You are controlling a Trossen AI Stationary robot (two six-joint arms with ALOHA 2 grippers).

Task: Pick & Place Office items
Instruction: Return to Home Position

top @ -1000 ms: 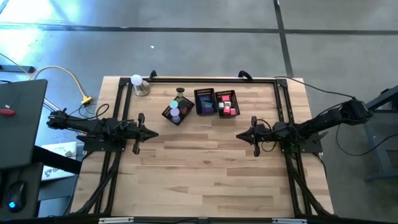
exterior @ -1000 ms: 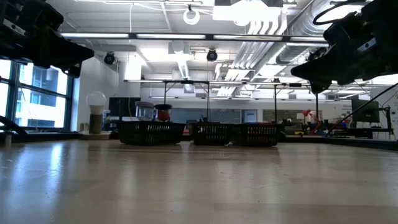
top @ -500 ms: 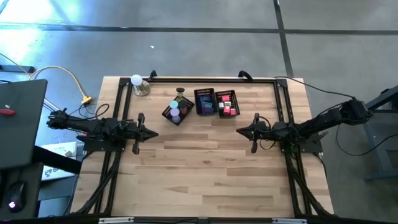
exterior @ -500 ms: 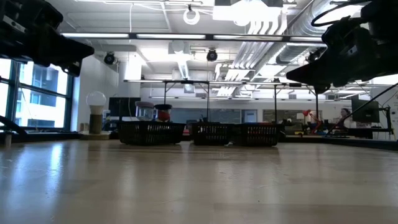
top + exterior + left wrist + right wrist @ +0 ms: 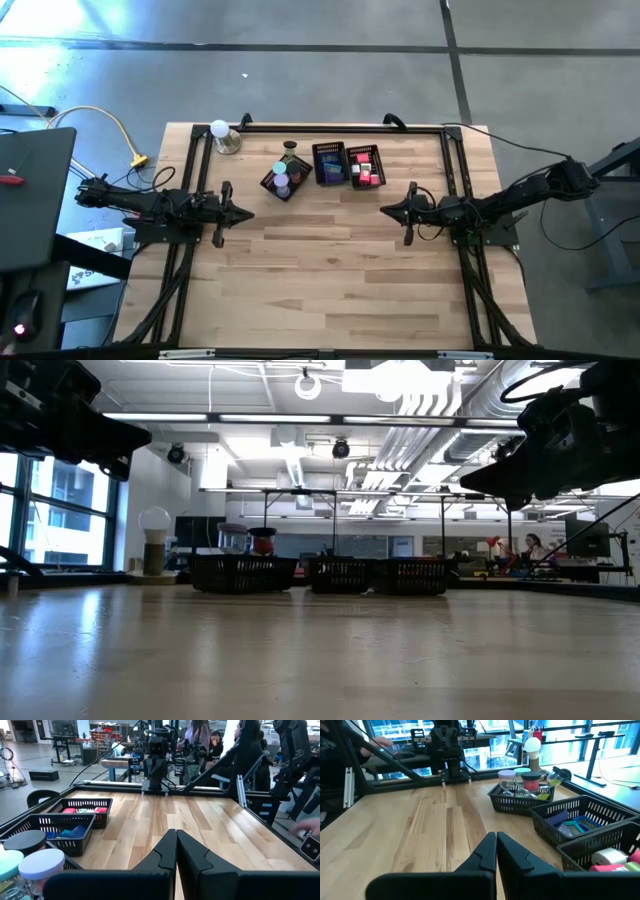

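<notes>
The office items lie in three black mesh baskets at the table's far middle. The left basket [image 5: 282, 181] holds small lidded jars [image 5: 522, 779]. The middle basket [image 5: 330, 163] holds blue and teal pieces [image 5: 574, 825]. The right basket [image 5: 366, 166] holds pink, red and green pieces [image 5: 82, 810]. My left gripper [image 5: 246, 213] is shut and hangs level above the table's left part, pointing right. My right gripper [image 5: 385, 211] is shut and hangs above the right part, pointing left. Neither holds anything, as the left wrist view [image 5: 176, 845] and right wrist view [image 5: 496, 847] show.
A white ball lamp [image 5: 221, 132] on a metal base stands at the far left corner. A black frame rail [image 5: 340, 126] runs along the far edge and down both sides. Bare wood [image 5: 320, 270] lies between and in front of the grippers. People sit in the room beyond.
My right gripper has turned a little at the wrist toward the table's far edge, staying shut and in place. The baskets and their pieces have not moved.
</notes>
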